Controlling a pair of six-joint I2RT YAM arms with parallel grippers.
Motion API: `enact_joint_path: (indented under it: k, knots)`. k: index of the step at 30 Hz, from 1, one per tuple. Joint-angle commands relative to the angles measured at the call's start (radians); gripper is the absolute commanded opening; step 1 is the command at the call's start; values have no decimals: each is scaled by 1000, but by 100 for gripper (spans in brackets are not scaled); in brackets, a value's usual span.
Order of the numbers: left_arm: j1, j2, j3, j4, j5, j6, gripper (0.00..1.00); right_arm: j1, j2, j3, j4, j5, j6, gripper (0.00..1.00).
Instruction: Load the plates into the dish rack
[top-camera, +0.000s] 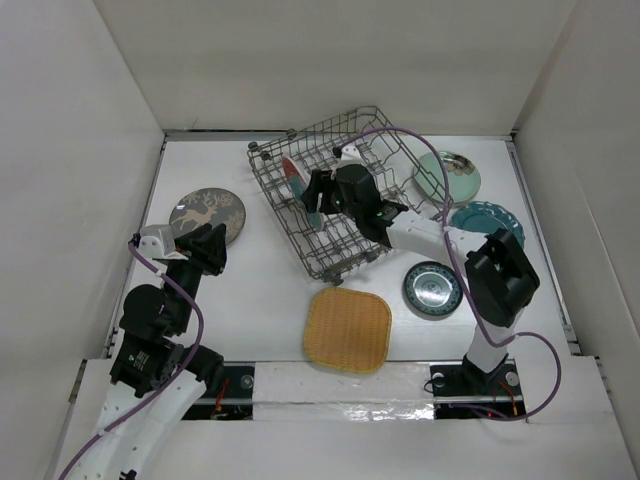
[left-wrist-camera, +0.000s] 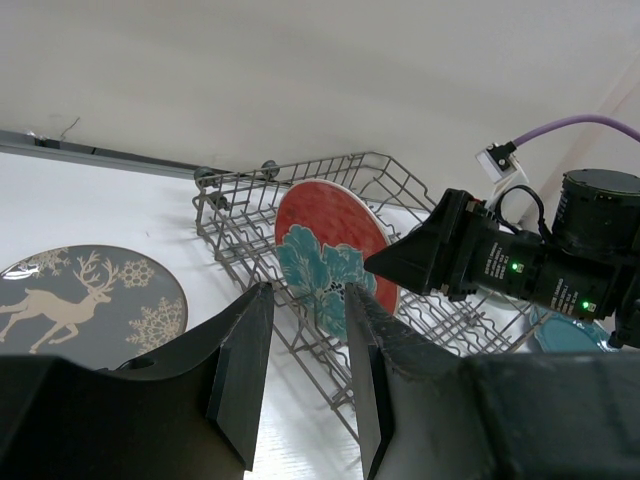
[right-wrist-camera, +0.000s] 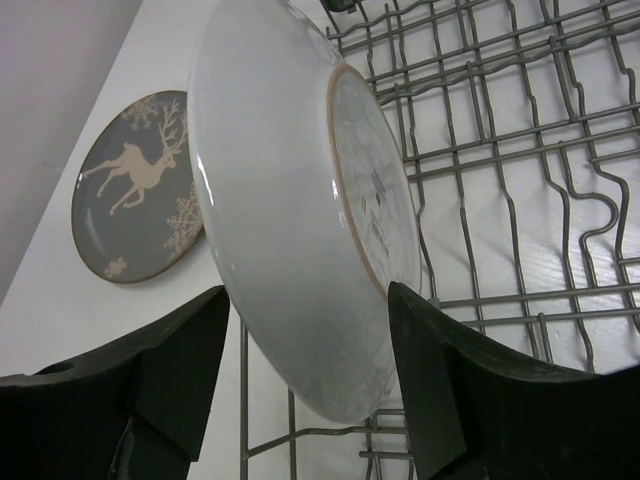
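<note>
White surface (top-camera: 260, 300): dish rack (top-camera: 285, 215), 12 o'clock, holds red floral plate (left-wrist-camera: 330, 225); right fingers (right-wrist-camera: 170, 370) apart astride it; left fingers (left-wrist-camera: 245, 370) apart, empty.

bright, even overhead light; soft shadows; surface (top-camera: 260, 290) glare at 12 o'clock; red plate (right-wrist-camera: 280, 260) underside glossy, slightly blurred.

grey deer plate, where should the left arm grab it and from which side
Probably the rim at its near edge. The grey deer plate lies flat, face up, on the table, so only its thin rim offers a hold. The left gripper is open just on that near side: come in low and slanted, one finger over the rim, one under.
</note>
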Motion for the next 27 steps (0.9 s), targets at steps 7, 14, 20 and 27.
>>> enact_joint_path:
  k: [7, 14, 20, 27]
  knots:
    - [3, 10, -6, 37, 12, 1, 32, 11, -73, 8, 8, 49, -24, 76]
    - [3, 12, -6, 39, 12, 2, 31, 11, -78, 21, 0, 52, -36, 76]
    - [3, 9, -6, 39, 12, 1, 31, 20, -92, 18, -7, 65, -44, 76]
    - [3, 13, -6, 37, 14, 1, 31, 40, -273, -68, -4, 75, -88, 75]
